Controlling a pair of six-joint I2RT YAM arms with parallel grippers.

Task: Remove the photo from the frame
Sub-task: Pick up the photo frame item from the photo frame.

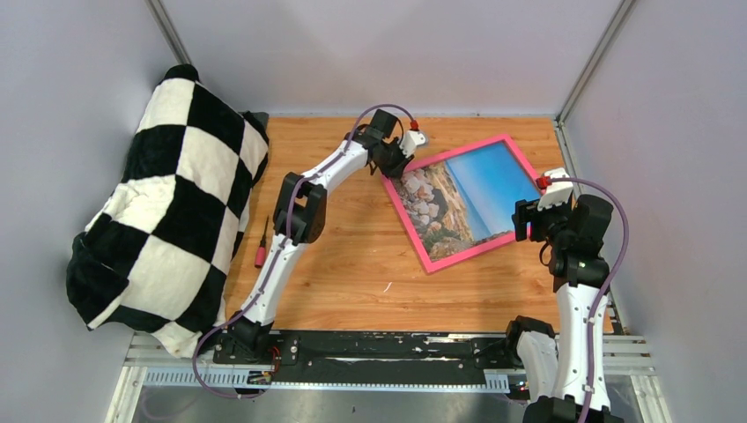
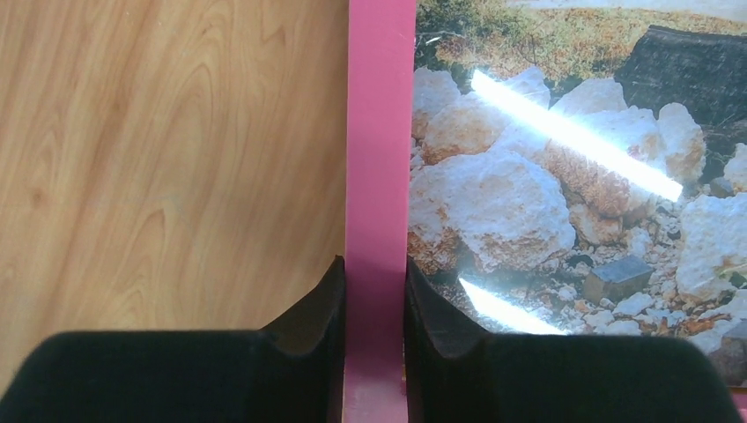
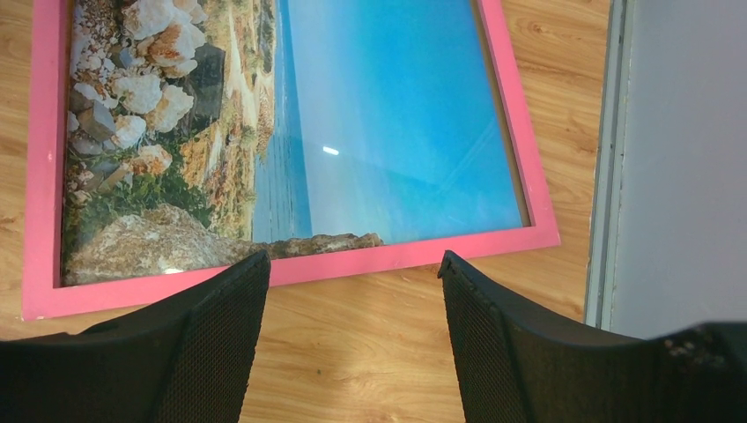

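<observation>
**Pink rail in left pincer; photo not yet out**

Left pincer (image 2: 376, 273): one finger on each side of the frame (image 2: 380, 132), on its far long rail, near the rocky end. The rail fills the gap and both pads look pressed on it. I read this as a clamp on the frame, not on the print.

From this pincer the photo (image 2: 564, 176) lies straight inboard, just past the inner finger. It sits flat under a glare streak and inside the pink border all round. No lifted edge shows.

Long axis: in the top view the frame lies askew, its long sides running from centre towards the far right corner. The left arm holds the far-left corner. The right pincer (image 3: 352, 264) hangs nearer the opposite end, jaws apart on nothing, over bare wood just off the near long rail.

Judgement: with one end pinned, the free arm is the better placed to work the other.

Surface: wood-grain table (image 1: 352, 282), frame lying flat on it.

Room: grey walls close on three sides. A checked cushion (image 1: 167, 203) sits at far left with a screwdriver (image 1: 262, 242) beside it, both well apart from the frame.
</observation>
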